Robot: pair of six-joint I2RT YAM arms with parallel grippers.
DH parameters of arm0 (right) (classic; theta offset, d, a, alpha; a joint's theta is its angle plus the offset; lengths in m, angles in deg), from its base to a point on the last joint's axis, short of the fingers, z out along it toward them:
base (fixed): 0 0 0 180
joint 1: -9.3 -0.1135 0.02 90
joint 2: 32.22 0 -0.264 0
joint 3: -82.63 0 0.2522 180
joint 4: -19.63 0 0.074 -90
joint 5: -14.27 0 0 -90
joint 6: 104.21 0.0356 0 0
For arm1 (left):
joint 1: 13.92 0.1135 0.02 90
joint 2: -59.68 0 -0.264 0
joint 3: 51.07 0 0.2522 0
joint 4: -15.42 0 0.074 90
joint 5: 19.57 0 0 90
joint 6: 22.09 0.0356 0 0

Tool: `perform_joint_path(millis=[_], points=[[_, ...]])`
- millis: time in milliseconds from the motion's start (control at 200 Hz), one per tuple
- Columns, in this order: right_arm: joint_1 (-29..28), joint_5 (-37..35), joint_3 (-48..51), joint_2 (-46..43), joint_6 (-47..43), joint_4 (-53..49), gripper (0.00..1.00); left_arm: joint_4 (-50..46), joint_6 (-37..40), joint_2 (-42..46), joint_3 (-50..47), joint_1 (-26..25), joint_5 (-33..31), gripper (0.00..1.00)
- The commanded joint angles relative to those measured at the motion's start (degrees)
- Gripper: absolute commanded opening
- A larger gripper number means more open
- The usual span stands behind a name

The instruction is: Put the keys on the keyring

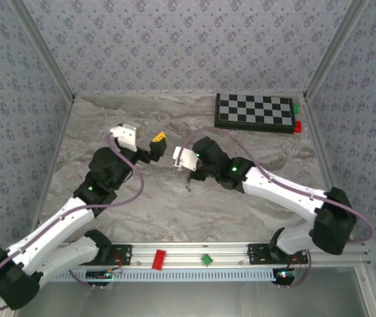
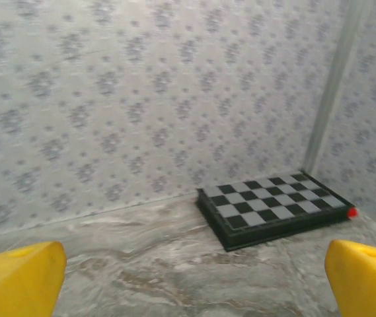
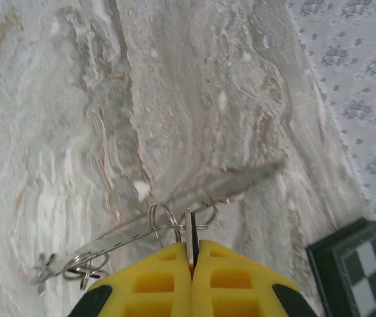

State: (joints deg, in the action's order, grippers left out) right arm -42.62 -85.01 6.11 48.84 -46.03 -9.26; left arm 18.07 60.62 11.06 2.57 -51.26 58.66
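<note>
From above, my left pincer (image 1: 153,148) hangs over the veined grey marble table (image 1: 108,125). A flat checkered board (image 1: 254,112) lies far right, with a red block (image 1: 298,127) at its corner.

Left wrist: my blunt yellow fingers (image 2: 16,281) are spread wide, holding nothing.

Right wrist: my right pincer (image 3: 192,246) is pressed tight on a thin dark sliver, a key (image 3: 193,228) as far as I can tell. The glinting wire keyring (image 3: 221,188) loops just past the tips, mid-table.

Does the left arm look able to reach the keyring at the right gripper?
Probably yes: the open left gripper is close beside the right gripper, nothing between them, and the keyring hangs exposed there.
</note>
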Motion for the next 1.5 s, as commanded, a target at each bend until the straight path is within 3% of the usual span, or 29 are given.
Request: perform_joint_path(millis=[0, 330, 485, 1005, 1499], points=[[-0.2, -1.5, -7.0, 4.7, 6.2, 0.6, 0.00, -1.0, -5.2, 4.8, -1.7, 2.8, -4.2, 1.00], [1.4, -0.4, -15.5, 16.2, 9.7, -5.8, 0.00, -2.4, -5.4, 6.9, -3.4, 4.3, -5.3, 1.00], [3.2, 0.6, -14.6, 17.8, 11.5, -5.3, 0.00, -2.0, -5.9, 7.1, -4.2, 5.0, -5.8, 1.00], [3.2, -1.7, 0.9, 12.0, 17.3, 1.5, 0.00, 0.2, -7.8, 5.5, -5.6, 6.2, -4.7, 1.00], [1.5, -4.7, 10.8, 5.7, 24.1, -0.4, 0.00, 0.7, -8.7, 4.8, -5.9, 6.5, -3.7, 1.00]])
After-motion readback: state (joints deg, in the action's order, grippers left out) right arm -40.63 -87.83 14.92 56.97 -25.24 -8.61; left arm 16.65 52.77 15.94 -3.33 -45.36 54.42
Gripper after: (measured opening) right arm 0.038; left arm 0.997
